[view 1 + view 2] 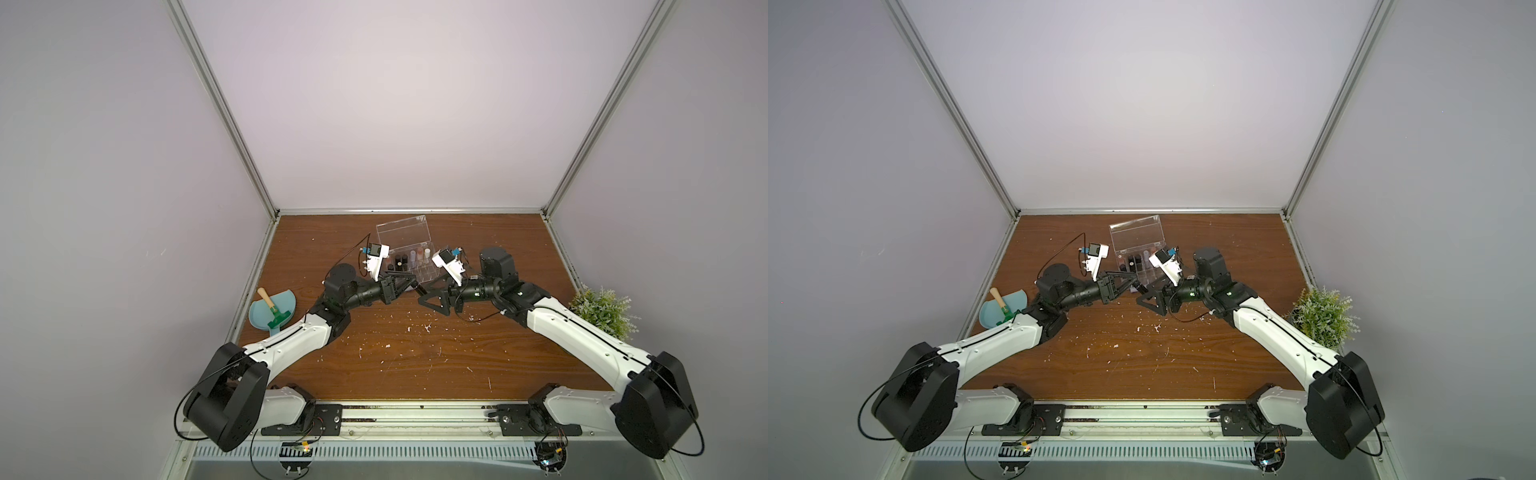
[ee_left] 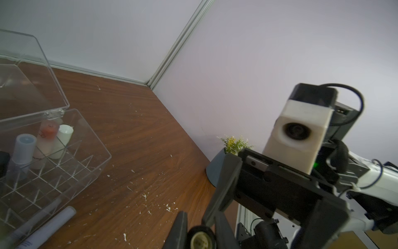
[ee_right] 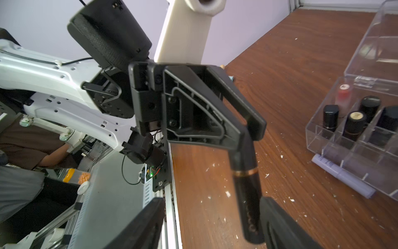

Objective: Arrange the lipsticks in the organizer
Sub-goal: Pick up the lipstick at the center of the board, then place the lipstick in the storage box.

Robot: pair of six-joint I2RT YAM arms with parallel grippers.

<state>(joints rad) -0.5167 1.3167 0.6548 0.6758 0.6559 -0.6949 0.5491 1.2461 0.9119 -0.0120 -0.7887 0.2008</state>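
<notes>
**Black tube clamped in left gripper; right gripper spread wide**

Both top views: clear acrylic organizer with a grid of square compartments sits mid-frame on the brown wood-grain table. Its transparent lid stands open just above it in frame. The two arms meet just below the organizer.

Right wrist view: left gripper has its jaws together, clamped on one end of a glossy black lipstick tube with a gold band. The tube's free end reaches in between the fingers of the right gripper, whose jaws stand well apart. The tube is close beside one finger; contact cannot be told.

Left wrist view: the same tube's round, cream-coloured end shows between the left fingers.

In the organizer, all upright:
- four black tubes at one end
- a lilac tube, a pale pink red-topped tube and a white tube toward the other end

A pale lilac tube lies flat on the table, just beside the organizer's wall.

Teal dustpan at frame left; green potted plant at frame right.
</notes>
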